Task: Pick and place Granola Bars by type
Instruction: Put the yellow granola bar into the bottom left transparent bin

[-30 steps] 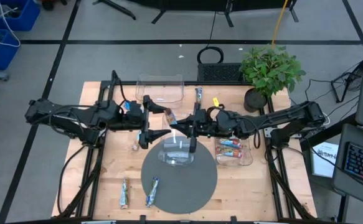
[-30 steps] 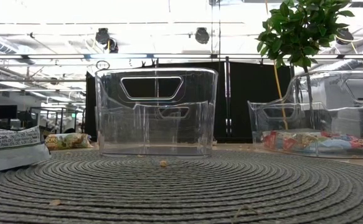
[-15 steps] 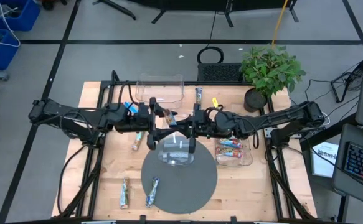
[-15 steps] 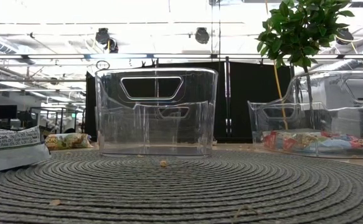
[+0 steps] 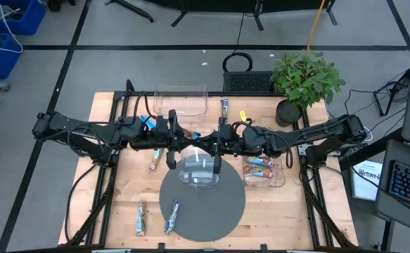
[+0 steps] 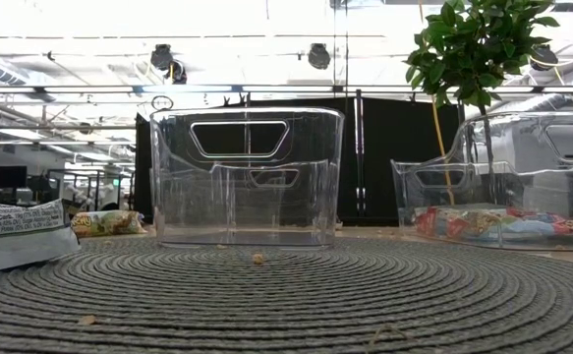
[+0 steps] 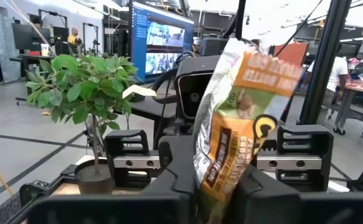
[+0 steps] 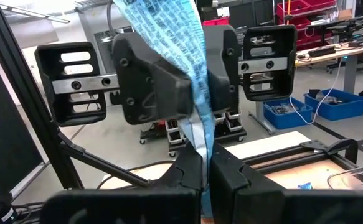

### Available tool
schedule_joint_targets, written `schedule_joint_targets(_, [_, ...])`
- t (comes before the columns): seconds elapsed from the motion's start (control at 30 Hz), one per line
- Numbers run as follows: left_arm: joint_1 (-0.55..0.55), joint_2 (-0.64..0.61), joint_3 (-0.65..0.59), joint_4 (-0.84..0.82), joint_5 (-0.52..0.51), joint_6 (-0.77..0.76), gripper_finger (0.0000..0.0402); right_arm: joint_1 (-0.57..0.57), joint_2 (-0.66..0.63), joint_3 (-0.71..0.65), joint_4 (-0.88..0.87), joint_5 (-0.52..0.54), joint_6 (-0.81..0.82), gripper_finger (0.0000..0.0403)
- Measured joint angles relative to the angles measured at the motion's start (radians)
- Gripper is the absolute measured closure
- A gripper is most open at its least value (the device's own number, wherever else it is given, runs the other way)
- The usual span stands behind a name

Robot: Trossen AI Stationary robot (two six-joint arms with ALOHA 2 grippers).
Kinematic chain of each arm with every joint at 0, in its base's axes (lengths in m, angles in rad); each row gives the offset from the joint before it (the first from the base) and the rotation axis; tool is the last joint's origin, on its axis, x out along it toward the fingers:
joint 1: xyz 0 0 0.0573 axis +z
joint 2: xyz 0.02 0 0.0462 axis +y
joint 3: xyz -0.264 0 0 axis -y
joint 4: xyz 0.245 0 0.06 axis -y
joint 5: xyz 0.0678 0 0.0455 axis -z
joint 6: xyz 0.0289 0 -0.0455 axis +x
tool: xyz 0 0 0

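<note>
Left gripper (image 7: 221,186) is closed on the lower end of a tan and orange foil-wrapped granola bar (image 7: 237,118), which you hold upright above the table centre. Right gripper (image 8: 206,180) pinches the blue back of the same bar. The bar is light, crinkly and slippery; grip at the flat sealed end.

Both arms reached inward from opposite sides and met above the clear bin (image 5: 200,171), their wrists level and facing each other. The left gripper (image 5: 171,143) hung just beside the bin's left edge, its fingers (image 7: 181,180) pressed together on a tan bar (image 7: 237,124). The right gripper (image 5: 217,146) hung over the bin's far right corner, fingers (image 8: 190,174) clamped on the same bar's blue back (image 8: 184,68).
</note>
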Motion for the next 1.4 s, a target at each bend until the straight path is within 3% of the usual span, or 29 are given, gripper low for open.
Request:
schedule_joint_targets(0.37, [0.000,0.000,0.000,-0.019,-0.007,-0.019,0.0386,0.000,0.000,-0.001,-0.003,-0.001,-0.077,0.0343])
schedule_joint_targets(0.67, [0.000,-0.012,0.000,-0.020,-0.009,-0.019,0.0388,0.000,-0.078,-0.001,-0.053,-0.027,-0.243,0.0221])
schedule_joint_targets(0.87, [0.011,-0.021,0.000,-0.022,-0.017,-0.019,0.0389,0.000,-0.198,-0.001,-0.197,-0.027,-0.266,0.0163])
schedule_joint_targets(1.1, [0.013,-0.019,0.000,-0.098,-0.023,-0.015,0.0389,0.007,-0.368,-0.002,-0.329,-0.026,-0.230,0.0140])
schedule_joint_targets(1.4, [0.013,-0.018,0.000,-0.287,-0.025,-0.038,0.0390,0.020,-0.487,-0.002,-0.381,-0.024,-0.266,0.0150])
